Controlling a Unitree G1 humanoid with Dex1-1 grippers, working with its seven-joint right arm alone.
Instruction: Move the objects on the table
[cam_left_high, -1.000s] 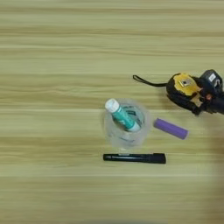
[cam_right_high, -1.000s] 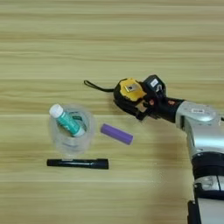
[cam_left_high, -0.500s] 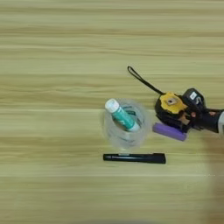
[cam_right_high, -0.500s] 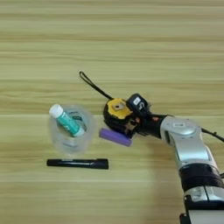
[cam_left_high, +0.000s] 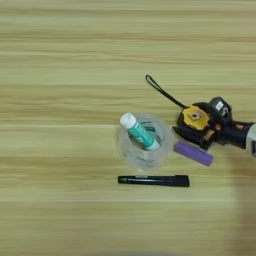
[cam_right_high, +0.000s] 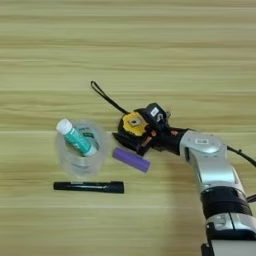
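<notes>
Two black fingers of the right gripper (cam_right_high: 146, 131) sit open around the boxy yellow-black tape measure (cam_left_high: 196, 119) on the striped wooden table (cam_left_high: 60, 75), just above the smooth purple cylinder (cam_left_high: 193, 153); its thin strap (cam_left_high: 162, 91) trails up-left

We seem to be at an office or workshop desk: a light wooden table (cam_left_high: 60, 60) bearing a marker (cam_left_high: 153, 180), glue stick (cam_left_high: 138, 131) and tape measure (cam_right_high: 134, 125)
</notes>
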